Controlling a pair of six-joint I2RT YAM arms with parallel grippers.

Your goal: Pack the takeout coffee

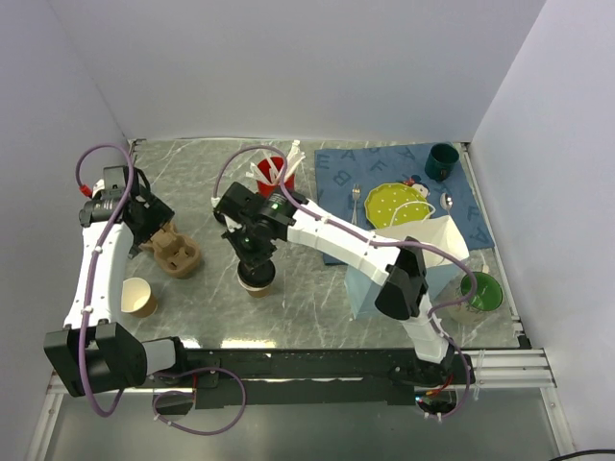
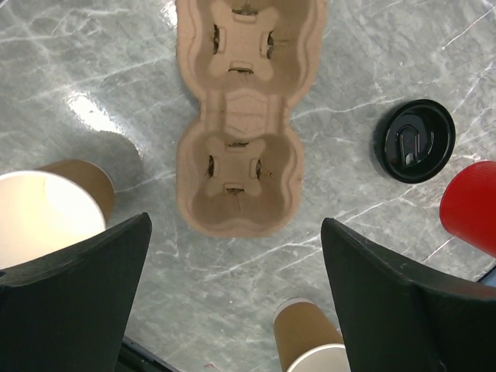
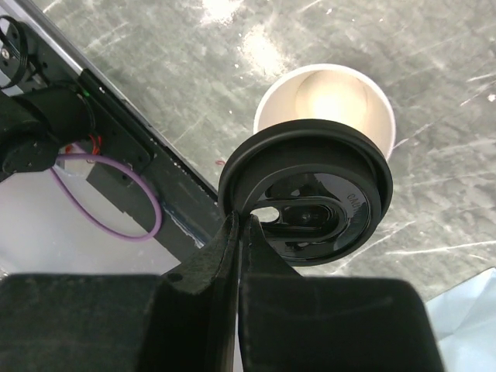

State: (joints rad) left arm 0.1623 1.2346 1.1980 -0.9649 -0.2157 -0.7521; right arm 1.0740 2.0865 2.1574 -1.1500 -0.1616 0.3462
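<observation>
Takeout coffee cup (image 3: 325,97) near the table (image 1: 317,317) edge, uncovered; right end effector (image 3: 240,223) pinched together on its black lid (image 3: 325,155) just above. Left end effector (image 2: 235,225) spread wide over the carrier (image 2: 240,139). Farther back, blue mat (image 1: 336,178) printed with letters.

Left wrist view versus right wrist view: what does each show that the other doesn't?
Only left wrist: cardboard cup carrier, loose black lid lying flat, red cup's edge, open left gripper. Only right wrist: right gripper shut on the held black lid's rim, above an open cup. Both: marble tabletop, lidless paper cups; same cup or not, I cannot tell.
</observation>
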